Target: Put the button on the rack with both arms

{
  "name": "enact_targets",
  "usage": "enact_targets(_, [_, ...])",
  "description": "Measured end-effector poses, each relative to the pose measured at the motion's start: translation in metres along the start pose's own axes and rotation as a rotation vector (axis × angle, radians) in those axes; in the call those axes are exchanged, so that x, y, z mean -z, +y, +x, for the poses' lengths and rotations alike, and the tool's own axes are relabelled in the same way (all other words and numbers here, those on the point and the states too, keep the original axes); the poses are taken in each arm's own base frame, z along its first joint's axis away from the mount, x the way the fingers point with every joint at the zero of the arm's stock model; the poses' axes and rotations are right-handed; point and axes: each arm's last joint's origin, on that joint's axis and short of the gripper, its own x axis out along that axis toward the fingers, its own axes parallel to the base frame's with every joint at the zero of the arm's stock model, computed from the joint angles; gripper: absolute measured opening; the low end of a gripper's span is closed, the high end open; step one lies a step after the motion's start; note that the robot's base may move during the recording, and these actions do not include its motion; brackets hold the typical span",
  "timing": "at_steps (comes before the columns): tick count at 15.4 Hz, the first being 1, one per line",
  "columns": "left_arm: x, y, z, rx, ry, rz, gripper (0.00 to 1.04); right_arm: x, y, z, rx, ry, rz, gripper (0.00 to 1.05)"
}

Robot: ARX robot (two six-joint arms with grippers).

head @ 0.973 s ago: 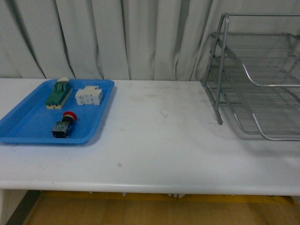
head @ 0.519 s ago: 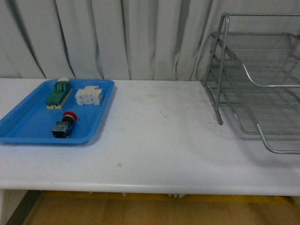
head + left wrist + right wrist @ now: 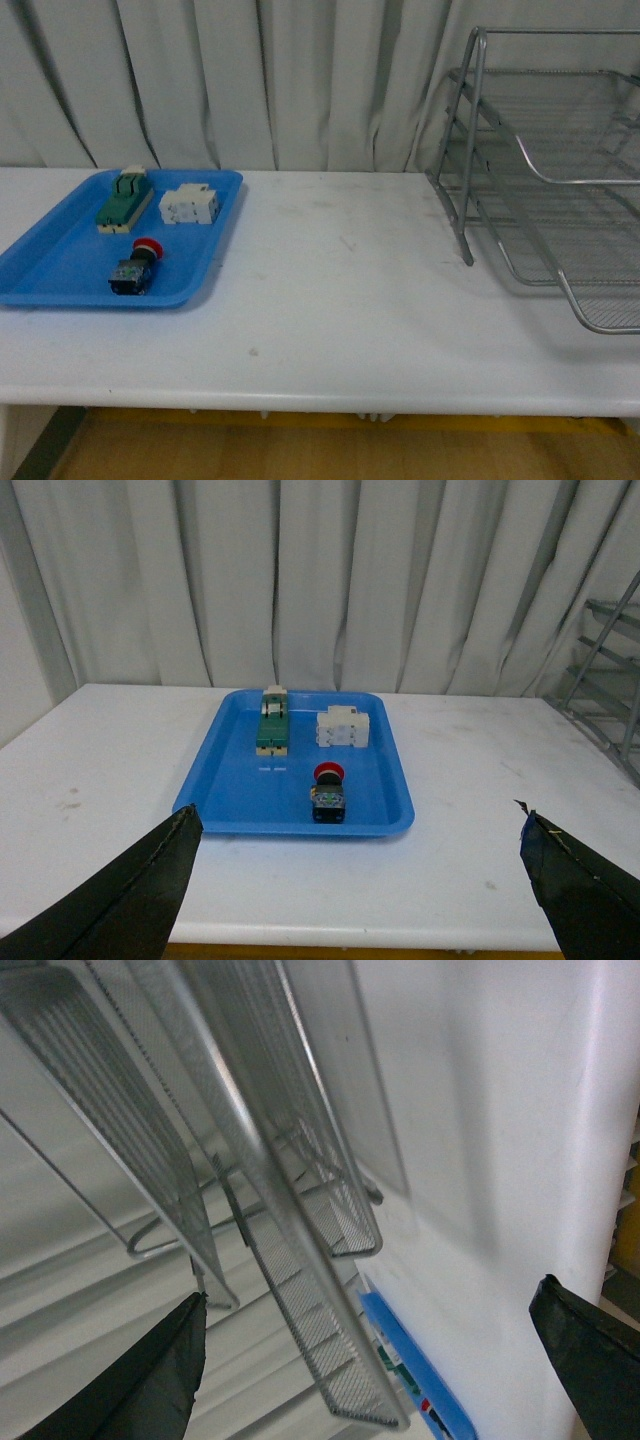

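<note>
Since a second ago, the lowest tier of the rack point(image 3: 470, 150) has slid out toward 6 o'clock, its front rim now nearer us. Nothing else has shifted. We judge this opens a landing place for the button point(image 3: 137, 266), which lies on its side in the blue tray point(image 3: 60, 270) at 9 o'clock, untouched, with the green switch block point(image 3: 125, 198) and white component point(image 3: 190, 205) behind it.

The left gripper point(image 3: 357, 818) faces the tray from its 6 o'clock side, jaws spread wide and empty. The right gripper point(image 3: 370, 1298) sits close against the rack's mesh, jaws also wide.

The tray's raised rim borders the button. Bare worktop point(image 3: 340, 300) between tray and rack leaves ample room.
</note>
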Motion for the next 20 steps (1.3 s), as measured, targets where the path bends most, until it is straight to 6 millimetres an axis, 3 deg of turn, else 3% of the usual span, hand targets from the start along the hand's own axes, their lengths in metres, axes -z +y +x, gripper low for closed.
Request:
enact_targets(1, [0.0,0.0,0.0,0.0,0.0,0.0,0.98,0.002,0.001,-0.003,-0.003,0.004,-0.002,0.98])
enact_targets(4, [0.0,0.0,0.0,0.0,0.0,0.0,0.98,0.024,0.016,-0.036,-0.059,0.065,-0.029,0.98])
enact_targets(5, [0.0,0.0,0.0,-0.001,0.0,0.0,0.98,0.042,0.023,-0.052,-0.008,-0.046,-0.18,0.88])
enact_targets(8, [0.0,0.0,0.0,-0.001,0.0,0.0,0.98,0.117,0.073,-0.109,-0.146,-0.237,-1.234,0.52])
enact_targets(9, [0.0,0.0,0.0,-0.001,0.0,0.0,0.98,0.134,0.07,-0.125,-0.141,-0.276,-1.486,0.39])
enact_targets(11, [0.0,0.0,0.0,-0.001,0.0,0.0,0.98,0.147,0.059,-0.142,-0.167,-0.35,-1.744,0.15])
enact_targets(12, [0.0,0.0,0.0,-0.001,0.0,0.0,0.98,0.15,0.059,-0.145,-0.185,-0.382,-1.797,0.02])
enact_targets(16, [0.0,0.0,0.0,0.0,0.0,0.0,0.98,0.162,0.042,-0.142,-0.185,-0.36,-1.85,0.02])
enact_targets(20, [0.0,0.0,0.0,0.0,-0.001,0.0,0.98,0.158,0.028,-0.151,-0.178,-0.393,-1.846,0.02])
